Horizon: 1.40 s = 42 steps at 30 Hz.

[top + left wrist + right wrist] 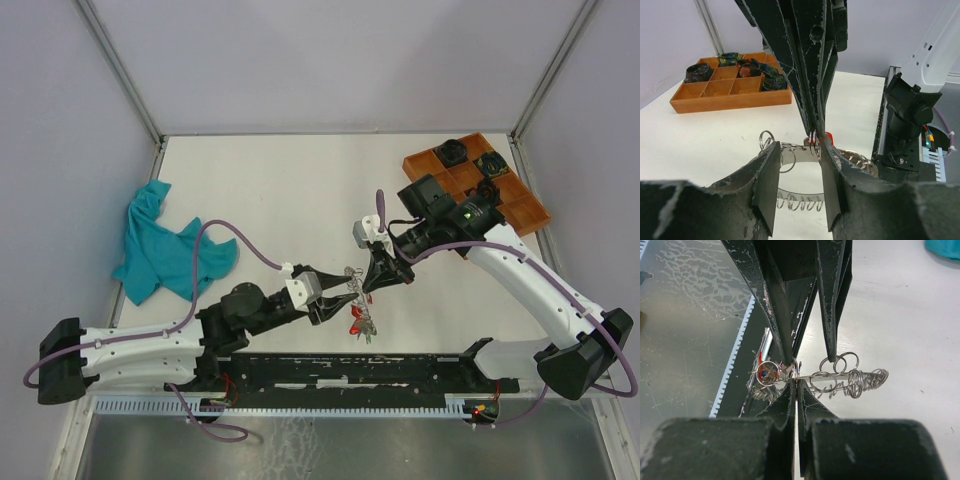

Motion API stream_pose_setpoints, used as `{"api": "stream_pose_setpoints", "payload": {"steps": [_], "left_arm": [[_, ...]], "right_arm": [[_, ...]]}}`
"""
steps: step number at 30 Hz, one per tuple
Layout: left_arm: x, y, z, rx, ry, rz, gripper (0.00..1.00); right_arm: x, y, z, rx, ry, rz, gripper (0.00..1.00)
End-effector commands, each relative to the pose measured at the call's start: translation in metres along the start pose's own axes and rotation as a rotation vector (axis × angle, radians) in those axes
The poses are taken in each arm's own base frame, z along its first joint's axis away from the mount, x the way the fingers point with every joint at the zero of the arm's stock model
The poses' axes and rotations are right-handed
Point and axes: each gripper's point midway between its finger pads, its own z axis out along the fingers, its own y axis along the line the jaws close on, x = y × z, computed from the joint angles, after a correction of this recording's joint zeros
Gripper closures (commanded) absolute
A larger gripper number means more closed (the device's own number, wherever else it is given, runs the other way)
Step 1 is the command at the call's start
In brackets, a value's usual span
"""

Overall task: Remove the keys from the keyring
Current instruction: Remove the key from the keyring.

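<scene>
ok, r gripper pinches keyring, l gripper agape

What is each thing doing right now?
right gripper: shut on the keyring.
left gripper: open, jaws either side of the keyring.
keyring: held by the right gripper.
keys: still on the keyring.
teal cloth: crumpled.
orange tray: some compartments filled, some empty.

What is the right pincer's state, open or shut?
Shut. The right pincer has its fingers pressed together on the keyring.
</scene>
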Motion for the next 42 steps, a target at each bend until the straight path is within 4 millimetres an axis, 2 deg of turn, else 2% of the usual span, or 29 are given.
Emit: {"api": "stream_pose_setpoints", "payload": {"steps": [1,3,8,10,13,15,21,28,36,42], "left_arm": [[-0.026,0.016,0.009,-0.055,-0.024,0.008,0.53],[-0.027,0.028,0.013,-0.052,-0.018,-0.011,0.53],[-0.042,0.050,0.013,0.118,-0.094,-0.079,0.53],[-0.045,0.046,0.016,0.176,-0.110,-0.026,0.54],[-0.047,0.042,0.020,0.226,-0.143,0.055,0.61],[-0.046,0.045,0.023,0.220,-0.151,0.096,0.63],[-0.033,0.049,0.035,0.233,-0.130,0.178,0.67],[-0.012,0.045,0.043,0.284,-0.079,0.201,0.69],[0.009,0.050,0.049,0.246,0.005,0.212,0.71],[0.016,0.052,0.052,0.229,0.042,0.217,0.73]], "right_arm": [[-0.009,-0.006,-0.005,0.032,-0.026,-0.051,0.99],[-0.005,-0.013,-0.008,0.052,-0.005,-0.056,0.99],[0.011,-0.033,-0.019,0.113,0.064,-0.105,0.99],[0.010,-0.036,-0.023,0.119,0.072,-0.141,0.99],[0.009,-0.043,-0.029,0.144,0.092,-0.209,0.99],[0.007,-0.048,-0.031,0.166,0.099,-0.240,0.99],[0.009,-0.058,-0.030,0.166,0.117,-0.248,0.99],[0.012,-0.064,-0.027,0.153,0.128,-0.214,0.99],[0.012,-0.064,-0.025,0.146,0.121,-0.203,0.99],[0.010,-0.063,-0.025,0.141,0.114,-0.199,0.99]]}}
